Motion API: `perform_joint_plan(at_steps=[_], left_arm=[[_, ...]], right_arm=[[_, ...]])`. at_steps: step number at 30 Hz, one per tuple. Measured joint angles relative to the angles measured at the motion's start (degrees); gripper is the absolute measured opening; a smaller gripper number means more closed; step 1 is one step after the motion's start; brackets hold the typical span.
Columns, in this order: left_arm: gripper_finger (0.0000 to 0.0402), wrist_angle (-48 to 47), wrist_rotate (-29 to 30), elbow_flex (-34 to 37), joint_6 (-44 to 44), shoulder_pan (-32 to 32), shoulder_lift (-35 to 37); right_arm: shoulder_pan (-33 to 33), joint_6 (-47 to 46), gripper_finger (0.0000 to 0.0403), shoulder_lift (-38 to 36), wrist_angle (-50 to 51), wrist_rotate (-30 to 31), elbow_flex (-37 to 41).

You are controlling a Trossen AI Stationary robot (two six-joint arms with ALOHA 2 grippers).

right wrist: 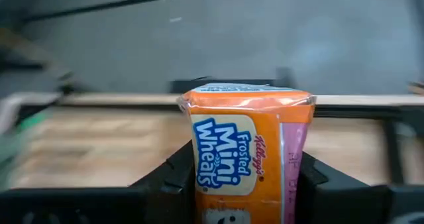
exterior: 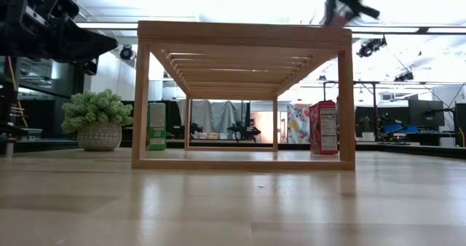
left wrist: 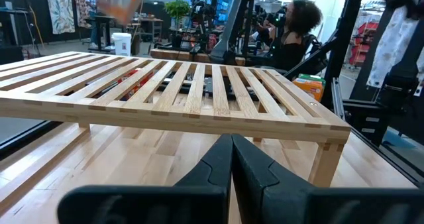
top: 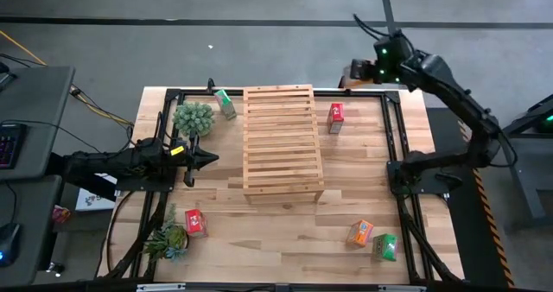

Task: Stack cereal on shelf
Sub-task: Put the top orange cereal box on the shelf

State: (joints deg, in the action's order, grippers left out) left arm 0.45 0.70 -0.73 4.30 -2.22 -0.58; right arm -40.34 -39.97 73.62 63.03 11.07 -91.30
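The shelf is a light-wood slatted rack standing on the table's middle; it also shows as the rack and the rack. My right gripper hangs high over the table's far right corner, shut on an orange cereal box. My left gripper is shut, hovering left of the shelf and touching nothing. A red box stands right of the shelf and a green box left of its far end. Another red box, an orange box and a green box stand near the table's near edge. My right gripper pinches the orange cereal box between its two fingers, one finger on each narrow side of the box's lower part. The box is lifted clear, high over the table's far edge, with its printed front toward the wrist camera and its top end beyond the fingertips.
A round potted plant stands by the green box at the far left, and a trailing plant at the near left. Black frame rails run along the table's sides. In the left wrist view a person sits beyond the table.
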Motion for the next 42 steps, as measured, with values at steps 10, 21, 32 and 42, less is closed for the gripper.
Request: perform_joint_plan(at_steps=[10, 21, 32, 42], left_arm=[[0.0, 0.0, 0.0, -0.01, 0.02, 0.01, 0.02], [0.0, 0.02, 0.01, 0.01, 0.02, 0.02, 0.0], [0.0, 0.02, 0.01, 0.0, 0.02, 0.0, 0.02], [0.0, 0.02, -0.01, 0.0, 0.02, 0.01, 0.01]], right_arm=[[17.71, -0.04, 0.0129, 20.72, 17.84, 6.23, -28.93], [18.54, -4.3, 0.0129, 32.38, 19.69, 6.68, -34.28], [18.47, -14.03, 0.0164, 35.13, 20.13, 8.2, -34.19], [18.3, -14.05, 0.0209, 35.24, 19.37, 8.24, -34.19]])
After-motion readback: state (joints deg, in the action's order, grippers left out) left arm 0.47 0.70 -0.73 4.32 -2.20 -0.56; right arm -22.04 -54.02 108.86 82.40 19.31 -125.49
